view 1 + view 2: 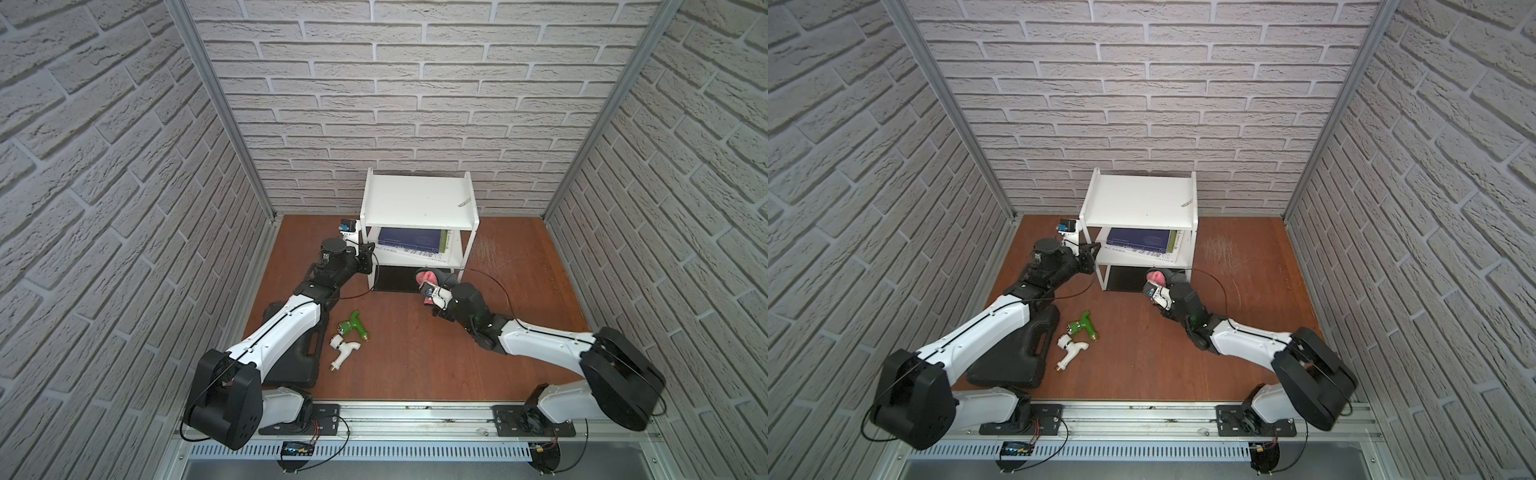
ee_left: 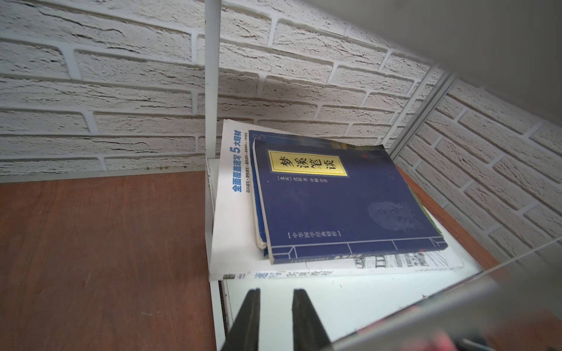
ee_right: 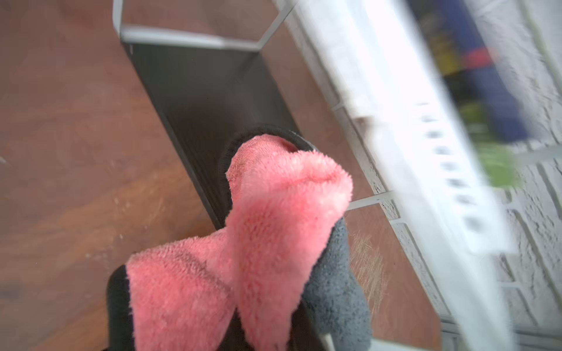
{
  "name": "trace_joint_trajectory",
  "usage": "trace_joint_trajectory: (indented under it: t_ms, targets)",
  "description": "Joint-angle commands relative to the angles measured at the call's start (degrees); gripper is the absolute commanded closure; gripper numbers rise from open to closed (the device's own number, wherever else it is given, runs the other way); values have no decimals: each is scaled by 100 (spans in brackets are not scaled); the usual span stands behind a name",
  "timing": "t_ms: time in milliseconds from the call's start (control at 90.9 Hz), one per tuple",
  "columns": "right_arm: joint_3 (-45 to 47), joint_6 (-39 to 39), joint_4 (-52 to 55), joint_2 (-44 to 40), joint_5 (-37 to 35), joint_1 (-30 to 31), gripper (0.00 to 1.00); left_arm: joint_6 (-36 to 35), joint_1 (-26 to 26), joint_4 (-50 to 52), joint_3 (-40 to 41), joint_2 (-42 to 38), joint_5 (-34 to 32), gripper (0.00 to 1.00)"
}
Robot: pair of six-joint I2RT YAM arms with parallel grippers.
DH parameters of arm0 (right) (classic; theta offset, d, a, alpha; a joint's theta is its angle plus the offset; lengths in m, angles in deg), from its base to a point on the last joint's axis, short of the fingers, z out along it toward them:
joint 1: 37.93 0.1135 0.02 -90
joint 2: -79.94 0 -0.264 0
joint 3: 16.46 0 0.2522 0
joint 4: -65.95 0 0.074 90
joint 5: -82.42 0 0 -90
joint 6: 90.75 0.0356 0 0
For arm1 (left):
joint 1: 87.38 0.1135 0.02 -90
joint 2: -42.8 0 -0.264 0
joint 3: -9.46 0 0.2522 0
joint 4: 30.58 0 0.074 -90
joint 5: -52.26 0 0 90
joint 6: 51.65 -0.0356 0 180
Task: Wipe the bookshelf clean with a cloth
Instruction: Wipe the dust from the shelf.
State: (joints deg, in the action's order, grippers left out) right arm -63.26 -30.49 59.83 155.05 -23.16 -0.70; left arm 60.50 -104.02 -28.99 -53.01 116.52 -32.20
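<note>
One bookshelf (image 1: 415, 203) stands at the back of the counter (image 1: 415, 357), with one small scrap (image 1: 464, 203) on its top board. On its middle tier lies one stack of books (image 2: 334, 206), at least three; the lower ones are mostly covered. In front of the bookshelf lie two taps, one green (image 1: 353, 326) and one white (image 1: 343, 347), and one black case (image 1: 299, 357) half hidden under the left arm.

There are two pincers. The left pincer (image 2: 276, 291) is at the middle board's edge with a narrow gap between its fingers; whether it pinches anything I cannot tell. The right pincer (image 1: 430, 284) is clamped on the one cloth (image 3: 282, 212), which buries its fingers, at the end of the bookshelf's black bottom panel.
</note>
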Motion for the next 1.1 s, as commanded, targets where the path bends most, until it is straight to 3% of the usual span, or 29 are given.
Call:
trace_joint_trajectory:
  t_ms: [0, 88, 242, 363, 473, 572, 660, 836, 957, 1089]
  targets:
    - [429, 1828, -146, -922, 1098, -171, 97, -182, 286, 715, 211, -86, -859, 100]
    - [896, 3177, -635, -1518, 1031, -227, 97, -159, 283, 715, 235, -112, -880, 100]
    - [1167, 4673, -865, -1700, -414, -559, 97, -140, 285, 716, 265, -156, -1001, 100]
    - [518, 5354, -96, -775, -371, -1018, 97, -159, 302, 720, 266, -122, -913, 100]
    - [192, 5831, 859, 333, -307, -1057, 97, -166, 326, 727, 281, -160, -896, 100]
    - [547, 6130, 415, 647, -172, -1136, 98, -178, 344, 765, 292, -222, -901, 100]
    - [549, 6280, 483, 379, 450, -1721, 97, -214, 346, 871, 258, -272, -962, 100]
    - [-315, 6751, 611, 108, 2734, -3292, 97, -278, 346, 954, 210, -370, -961, 100]
    - [-1295, 6973, 724, 760, 4547, -3309, 97, -222, 340, 977, 153, -363, -855, 100]
    - [-1414, 7369, 205, 1461, 5100, -3069, 97, -123, 324, 862, 192, -323, -801, 100]
